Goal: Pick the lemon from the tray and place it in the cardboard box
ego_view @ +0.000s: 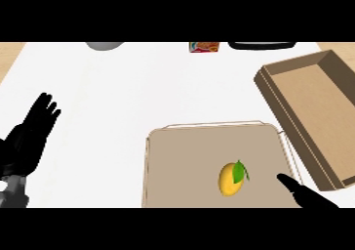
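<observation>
The yellow oval lemon with a green leaf (233,178) lies on the flat brown tray (187,166), beside the open cardboard box (321,122). The right hand (304,194) shows near it, its state unclear. The left hand (29,139) rests open.

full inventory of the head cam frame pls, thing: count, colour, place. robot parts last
lemon: 1, yellow with a green leaf, on the tray, right of its middle
tray: 1, tan, lower centre of the counter
cardboard box: 1, brown, open, right side, beside the tray
counter: 1, white top, wooden surface at both upper corners
grey round object: 1, far edge, cut off
red and orange packet: 1, far edge, centre
black object: 1, far edge, right, cut off
left hand: 1, black, left edge, open, fingers up, resting
right hand: 1, black, lower right, near the lemon, only partly in view
</observation>
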